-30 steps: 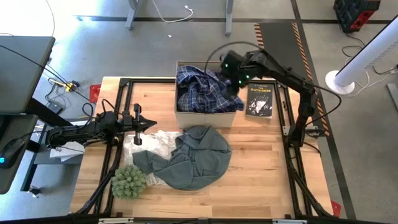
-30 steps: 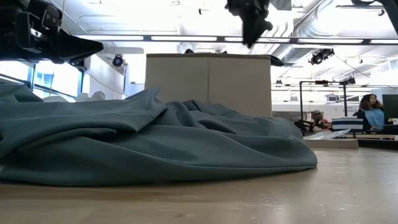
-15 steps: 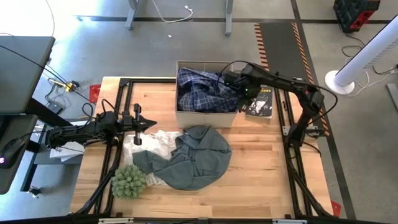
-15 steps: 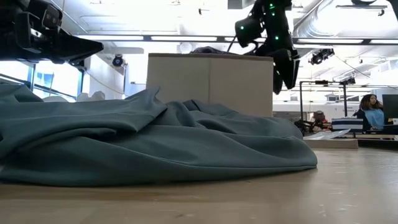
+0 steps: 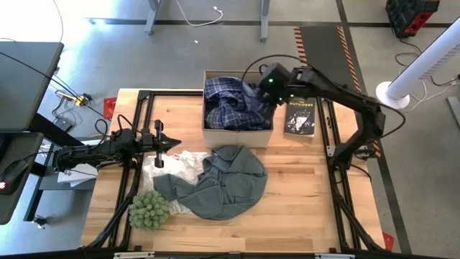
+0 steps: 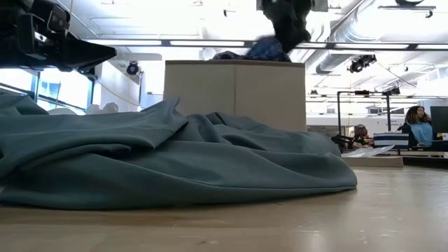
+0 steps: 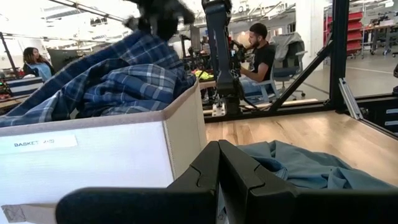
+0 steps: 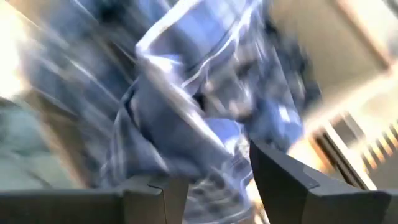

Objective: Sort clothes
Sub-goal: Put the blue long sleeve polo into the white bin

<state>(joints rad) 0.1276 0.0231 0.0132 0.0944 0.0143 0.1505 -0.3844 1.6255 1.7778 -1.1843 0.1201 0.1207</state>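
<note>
A blue-and-white plaid garment (image 5: 230, 106) fills the cardboard box (image 5: 237, 134) at the table's far side and heaps above its rim (image 6: 269, 47). My right gripper (image 5: 260, 90) hangs over the box's right part, open, with plaid folds (image 8: 186, 106) between and beyond its fingers. A grey-green garment (image 5: 226, 180) lies spread on the table's middle, partly over a white garment (image 5: 172, 164). My left gripper (image 5: 172, 144) is shut and empty, level above the table, left of the white garment's far edge. My right gripper comes at the plaid garment's heaped right part (image 8: 205, 143) from above, fingers open, one on either side of a fold. Whether the fingers touch the cloth I cannot tell; the wrist view is blurred by motion.
A black book (image 5: 300, 117) lies right of the box. A spiky green plant ball (image 5: 149, 209) sits at the near left, by the grey-green garment. Bare wood (image 5: 309, 201) lies to the near right. People sit in the room beyond the table.
My right gripper first dropped from above the box's far right corner down beside the box's right wall, toward the book. It then rose again and went left over the box's right part. The plaid cloth there now stands higher above the rim.
</note>
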